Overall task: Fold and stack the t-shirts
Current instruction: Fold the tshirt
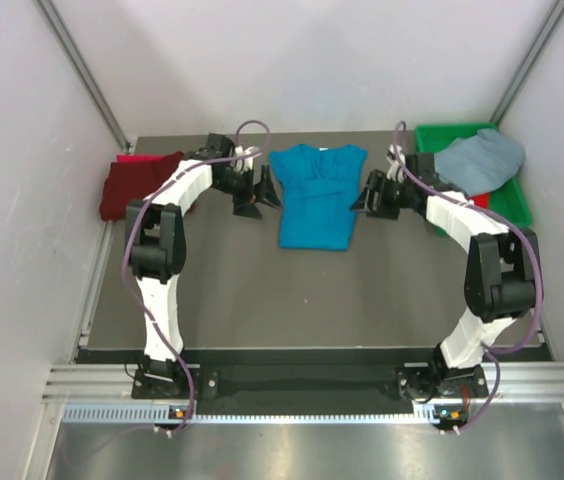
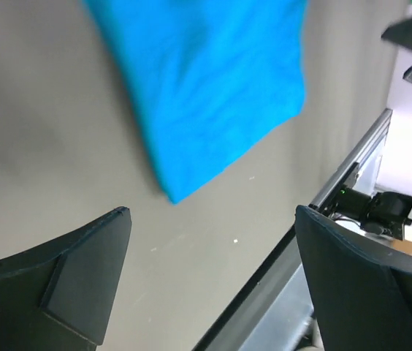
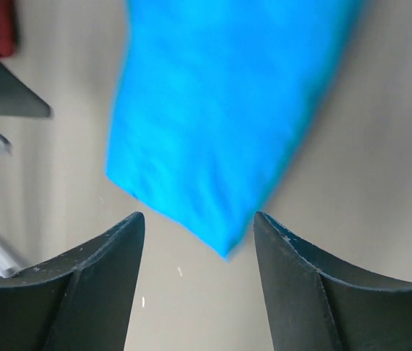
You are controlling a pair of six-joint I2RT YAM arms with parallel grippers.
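left gripper — wide, empty | right gripper — parted, empty | turquoise t-shirt lies between them

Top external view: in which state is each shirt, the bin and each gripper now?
turquoise t-shirt: partly folded, flat on the table, not held.
maroon t-shirt: lying at the far left, not held.
grey-blue t-shirt: crumpled, over the green bin.
green bin: upright, partly covered.
left gripper: open, empty.
right gripper: open, empty.
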